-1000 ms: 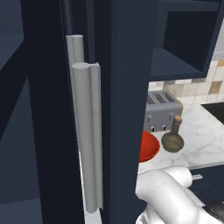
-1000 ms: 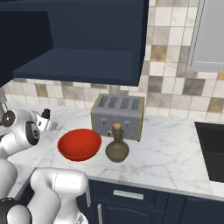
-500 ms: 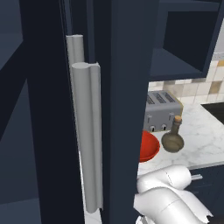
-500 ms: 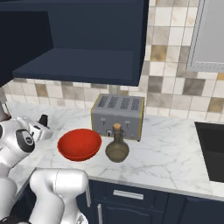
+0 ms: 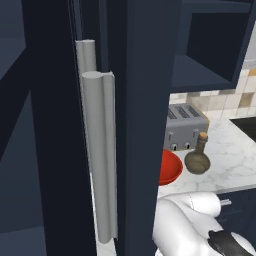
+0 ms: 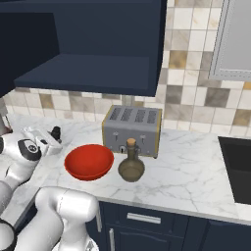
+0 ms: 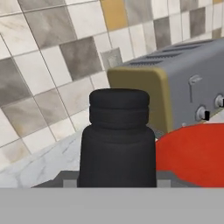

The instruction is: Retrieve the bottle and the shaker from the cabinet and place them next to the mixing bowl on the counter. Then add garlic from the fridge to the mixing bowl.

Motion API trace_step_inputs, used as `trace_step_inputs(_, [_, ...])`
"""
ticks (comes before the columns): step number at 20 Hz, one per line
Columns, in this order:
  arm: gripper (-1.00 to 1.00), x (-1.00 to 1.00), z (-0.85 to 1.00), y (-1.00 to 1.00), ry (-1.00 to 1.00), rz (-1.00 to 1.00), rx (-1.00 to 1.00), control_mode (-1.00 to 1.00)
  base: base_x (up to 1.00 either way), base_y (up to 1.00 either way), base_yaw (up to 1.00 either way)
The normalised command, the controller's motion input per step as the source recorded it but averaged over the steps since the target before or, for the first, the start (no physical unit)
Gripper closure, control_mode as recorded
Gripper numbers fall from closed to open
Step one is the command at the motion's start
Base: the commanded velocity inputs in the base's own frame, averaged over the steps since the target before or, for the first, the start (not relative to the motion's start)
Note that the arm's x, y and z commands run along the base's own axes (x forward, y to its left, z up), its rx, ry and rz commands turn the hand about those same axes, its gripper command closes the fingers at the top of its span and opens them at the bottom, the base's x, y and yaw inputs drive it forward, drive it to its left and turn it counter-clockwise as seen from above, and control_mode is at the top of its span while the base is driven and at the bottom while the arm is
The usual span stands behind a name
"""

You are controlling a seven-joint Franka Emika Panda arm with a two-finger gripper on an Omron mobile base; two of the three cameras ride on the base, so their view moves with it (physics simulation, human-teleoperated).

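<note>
Between my fingers sits the small black cylindrical shaker point(image 7: 118, 140) with its narrower ridged top; my gripper point(image 6: 53, 138) is clenched on it, and the hand view shows it upright and close before the lens. From the right base view my hand hangs over the white marble counter point(image 6: 186, 176) at its left end, with the shaker's dark top point(image 6: 56, 131) poking up above the fingers. Just beside my gripper, toward the sink side, lies the glossy bright red round mixing bowl point(image 6: 89, 162), resting on the counter and holding nothing that I can see. Beyond the bowl stands the olive-brown glass bottle point(image 6: 131, 164) with round belly, thin neck and tan cork stopper, upright, close beside the bowl; whether they touch I cannot tell. Behind both stands a grey four-slot toaster point(image 6: 132, 130) with tan sides, against a beige and grey tiled wall point(image 6: 196, 93). Above my gripper hangs the dark navy-blue wall cabinet point(image 6: 98, 73), its shelf recess dark. Far beyond the bottle, a black sink basin point(image 6: 238, 166) is set into the counter.
</note>
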Motion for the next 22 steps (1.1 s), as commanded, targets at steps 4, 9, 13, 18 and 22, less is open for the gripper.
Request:
trace_step_inputs(4, [1.0,-0.04,0.0,0.05,-0.01,-0.14,0.02,-1.0,0.0,0.0,0.0])
trace_step_inputs(9, [1.0,-0.4,0.02,0.15,0.03,-0.03,0.08,-1.0,0.0,0.0,0.0])
trace_step_inputs(13, [1.0,-0.24,0.0,0.03,0.25,0.0,0.11,-1.0,0.0,0.0,0.0])
trace_step_inputs(18, [1.0,0.0,-0.45,0.01,0.37,-0.06,0.02,-1.0,0.0,0.0,0.0])
trace_step_inputs(22, [1.0,0.0,-0.78,0.08,0.12,-0.04,-0.01,-1.0,0.0,0.0,0.0])
